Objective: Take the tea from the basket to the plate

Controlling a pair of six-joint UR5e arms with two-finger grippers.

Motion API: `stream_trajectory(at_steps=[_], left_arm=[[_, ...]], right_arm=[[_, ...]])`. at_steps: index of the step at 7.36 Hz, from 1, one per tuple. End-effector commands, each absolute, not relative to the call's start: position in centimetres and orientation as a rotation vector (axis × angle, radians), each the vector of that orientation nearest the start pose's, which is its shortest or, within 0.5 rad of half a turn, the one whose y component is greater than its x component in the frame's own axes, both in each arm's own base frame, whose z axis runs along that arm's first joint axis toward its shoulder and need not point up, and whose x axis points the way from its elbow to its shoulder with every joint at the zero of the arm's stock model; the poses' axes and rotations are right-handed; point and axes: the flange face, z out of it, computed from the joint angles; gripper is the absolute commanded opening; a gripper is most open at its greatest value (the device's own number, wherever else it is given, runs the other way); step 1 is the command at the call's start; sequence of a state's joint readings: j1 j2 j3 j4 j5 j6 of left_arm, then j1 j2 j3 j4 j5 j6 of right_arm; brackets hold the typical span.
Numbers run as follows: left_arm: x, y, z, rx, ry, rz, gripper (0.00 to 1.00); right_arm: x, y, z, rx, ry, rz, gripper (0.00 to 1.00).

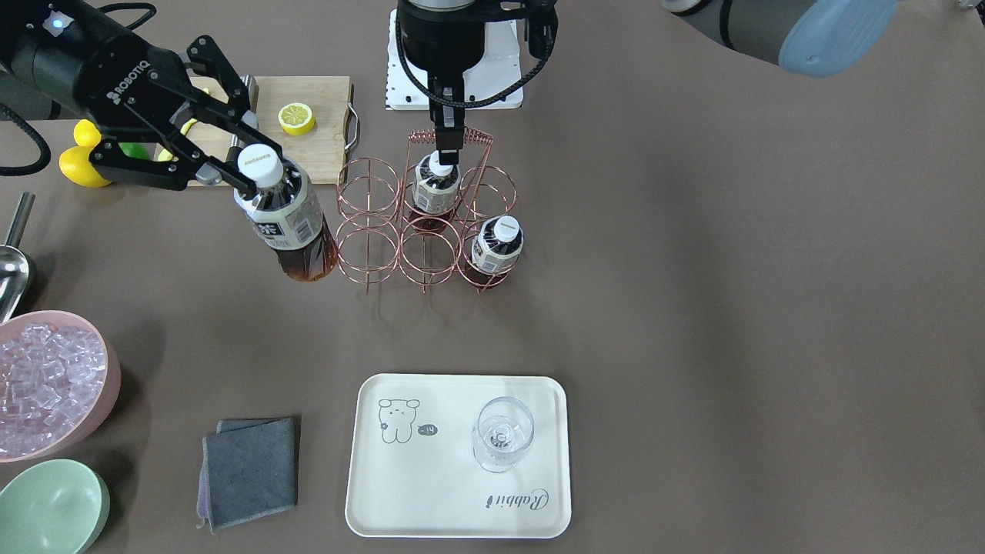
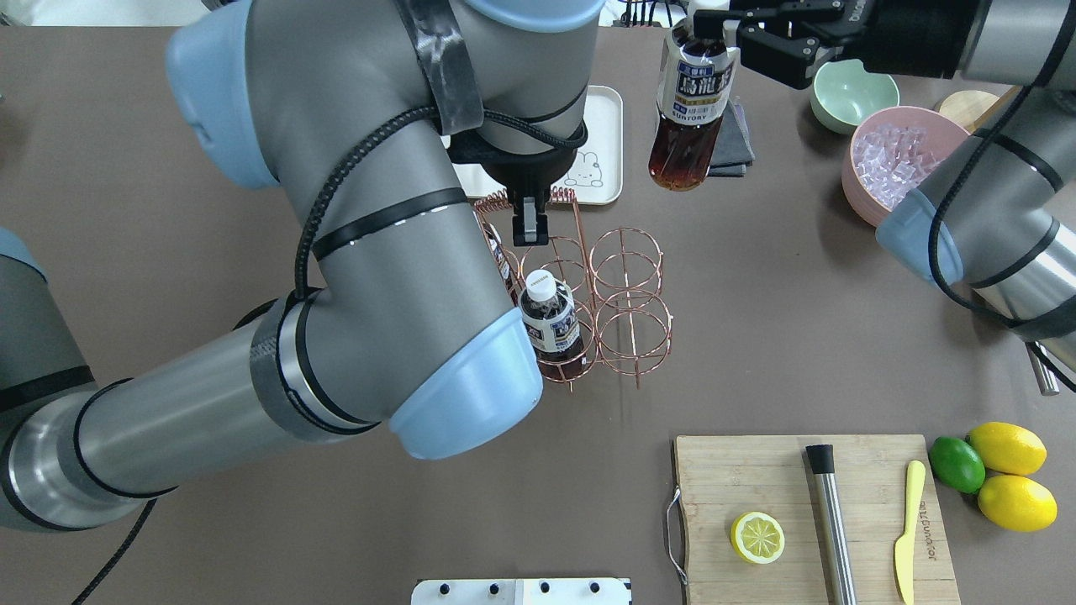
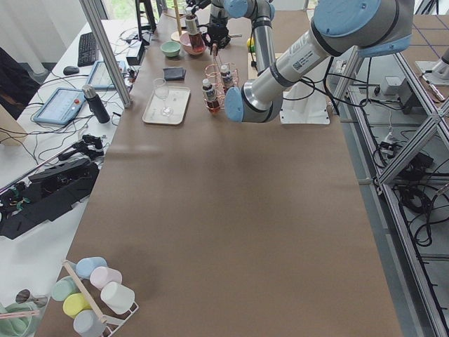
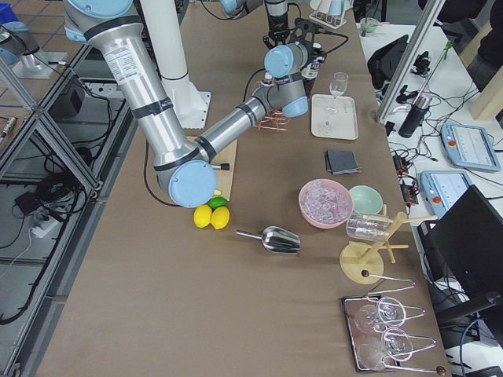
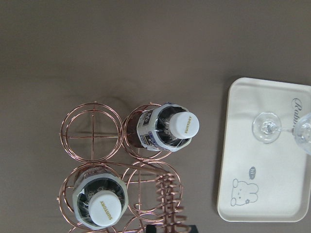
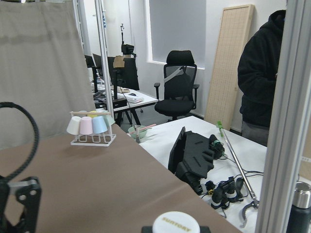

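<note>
My right gripper (image 1: pixel 254 168) is shut on the neck of a tea bottle (image 1: pixel 288 223), which hangs tilted above the table beside the copper wire basket (image 1: pixel 369 231). It also shows in the overhead view (image 2: pixel 691 92). Two more tea bottles (image 1: pixel 435 185) (image 1: pixel 498 245) stand in the basket's cells. My left gripper (image 1: pixel 449 142) is shut on the basket's coiled handle (image 2: pixel 504 200). The cream plate (image 1: pixel 431 492) lies nearer the front edge and bears a stemmed glass (image 1: pixel 502 433). The left wrist view shows the basket (image 5: pixel 92 136) and the plate (image 5: pixel 272 165).
A cutting board (image 1: pixel 323 100) with a lemon half (image 1: pixel 296 118) lies behind the held bottle. A pink bowl of ice (image 1: pixel 46 381), a mint bowl (image 1: pixel 50 508), a grey cloth (image 1: pixel 250 469) and a metal scoop (image 1: pixel 11 261) lie on that side.
</note>
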State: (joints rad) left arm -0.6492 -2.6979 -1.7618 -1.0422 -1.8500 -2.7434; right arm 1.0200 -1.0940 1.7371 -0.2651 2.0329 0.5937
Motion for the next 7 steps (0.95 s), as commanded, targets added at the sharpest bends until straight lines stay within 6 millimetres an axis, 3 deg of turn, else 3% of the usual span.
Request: stream_trajectory(at_steps=[1, 2, 3, 4, 6, 7], left_arm=[[35.8, -50.7, -3.4, -0.507, 0.792, -1.679, 0.0], [31.7, -52.1, -2.3, -0.534, 0.804, -1.664, 0.0], [28.8, -52.9, -0.2, -0.558, 0.798, -1.658, 0.0], [28.1, -52.9, 1.2, -0.539, 0.792, -1.619, 0.0], [26.8, -54.1, 5.7, -0.479, 0.74, -1.567, 0.0], [23.2, -56.0, 8.2, -0.431, 0.733, -1.562, 0.0]], right_arm=[[-25.4, -59.8, 15.5, 1.45, -1.203, -0.288, 0.0], [-28.8, -61.6, 14.5, 1.461, -1.172, -0.239, 0.0], [-32.5, -61.7, 14.6, 1.478, -1.133, -0.186, 0.0], [-35.8, -62.0, 16.0, 1.505, -1.124, -0.15, 0.0], [-38.1, -63.6, 22.3, 1.538, -1.122, -0.113, 0.0], [-38.8, -63.8, 24.0, 1.533, -1.111, -0.11, 0.0]])
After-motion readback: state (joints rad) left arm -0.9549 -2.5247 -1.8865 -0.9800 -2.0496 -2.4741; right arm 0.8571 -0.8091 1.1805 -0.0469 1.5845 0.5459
